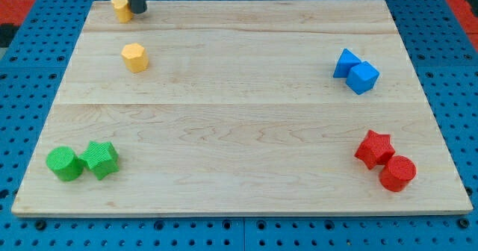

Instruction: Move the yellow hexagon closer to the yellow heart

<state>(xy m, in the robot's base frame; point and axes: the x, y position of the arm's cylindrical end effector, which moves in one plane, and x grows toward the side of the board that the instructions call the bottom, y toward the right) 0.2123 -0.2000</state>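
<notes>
Our tip point(139, 12) has no gripper to open or close; it rests beside the yellow heart point(121, 8), top left of the tabletop point(239, 131). The yellow hexagon point(134, 57) lies just below: likely light, rigid, free-sliding. We'd push its lower face upward.

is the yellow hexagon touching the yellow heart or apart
Apart. The yellow hexagon sits toward the view's bottom of the yellow heart, bare wood between them. My tip is beside the heart.

My tip point(139, 12) touches the yellow heart point(121, 8); yellow hexagon point(135, 57) near.
</notes>
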